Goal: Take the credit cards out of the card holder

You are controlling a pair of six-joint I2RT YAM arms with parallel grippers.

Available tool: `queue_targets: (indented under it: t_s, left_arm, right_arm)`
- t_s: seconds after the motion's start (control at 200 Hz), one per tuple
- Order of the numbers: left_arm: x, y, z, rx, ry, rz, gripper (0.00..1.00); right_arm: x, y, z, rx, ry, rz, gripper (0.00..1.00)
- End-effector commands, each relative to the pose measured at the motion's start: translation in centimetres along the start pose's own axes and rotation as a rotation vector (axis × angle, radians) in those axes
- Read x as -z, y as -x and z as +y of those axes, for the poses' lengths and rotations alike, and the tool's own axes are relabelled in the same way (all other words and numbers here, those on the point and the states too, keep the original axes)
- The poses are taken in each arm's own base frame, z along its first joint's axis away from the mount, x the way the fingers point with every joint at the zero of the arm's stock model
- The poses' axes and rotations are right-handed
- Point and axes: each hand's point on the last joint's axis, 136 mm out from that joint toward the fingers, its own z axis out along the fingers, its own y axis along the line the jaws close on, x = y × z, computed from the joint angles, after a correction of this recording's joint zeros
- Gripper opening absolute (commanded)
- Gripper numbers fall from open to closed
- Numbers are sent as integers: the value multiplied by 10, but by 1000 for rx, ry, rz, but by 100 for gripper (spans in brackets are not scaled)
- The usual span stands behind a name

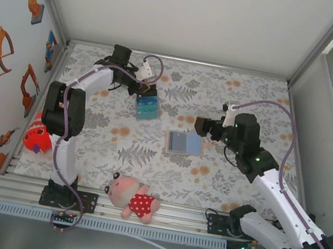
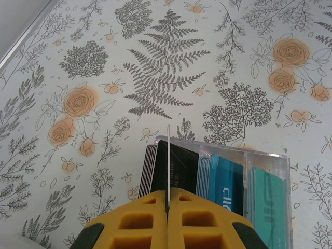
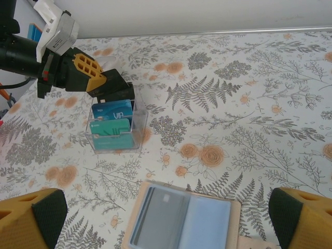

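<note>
Right gripper point(image 1: 199, 126): jaws spread wide, nothing between them. In the right wrist view its two yellow-and-black fingers point(image 3: 32, 217) sit at the lower left and lower right corners of the frame.

Card holder point(image 1: 184, 144): lies open and flat, inner faces up, on the floral tablecloth point(image 1: 249, 94). In the top view its long axis runs left to right. The fold crosses the middle from top to bottom.

Position: at the centre of the top view, just below and left of the right gripper's fingertips and apart from them. In the right wrist view it sits at bottom centre, between the two spread fingers, and the lower edge of the frame cuts it off.

Appearance: tan rim all round. The left half is darker grey-blue with layered panels (cards or pockets, I cannot tell which). The right half is a plain, paler blue.

Left gripper point(image 1: 149, 89): above and left of centre in the top view, well apart from the card holder. The jaws are pressed together on a thin card point(image 2: 168, 137), seen edge-on in the left wrist view and rising from between the yellow fingers.

Clear box point(image 1: 147, 107): directly under the left gripper, holding teal and blue cards upright, with dark cards at the gripper's end.

Further out, a pink plush toy point(image 1: 134, 199) lies at lower centre by the rail, and a red toy point(image 1: 36, 137) is at the left edge.
</note>
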Motion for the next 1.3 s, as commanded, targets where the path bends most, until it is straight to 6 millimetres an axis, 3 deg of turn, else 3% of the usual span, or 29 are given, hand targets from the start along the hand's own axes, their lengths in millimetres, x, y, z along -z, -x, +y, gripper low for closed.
queue_targets:
  t_s: [0.0,0.346,0.546,0.656,0.886,1.032,1.127,1.212,1.297]
  left_arm:
    - [-3,-1,1,-16,-38,-10,0]
    - [-12,-7,2,-11,-59,4,0]
    - [-8,-6,2,5,-52,11,7]
    - [-4,-2,2,10,-45,5,19]
    - [11,15,5,13,-11,-28,21]
    - [33,36,7,42,51,-84,21]
    - [53,52,10,99,134,-165,29]
    - [76,70,7,163,197,-281,47]
    - [93,75,-2,264,241,-388,62]
  right_arm:
    - [7,22,5,-12,8,-63,99]
    - [8,22,5,-14,8,-68,99]
    - [7,19,5,-16,11,-58,99]
    - [6,19,7,-15,18,-55,99]
    - [5,17,9,-11,31,-43,99]
    - [0,8,7,-15,24,9,88]
    - [-10,-5,7,-32,31,73,78]
    - [-21,-19,6,-52,19,134,72]
    - [-33,-35,4,-57,-6,199,69]
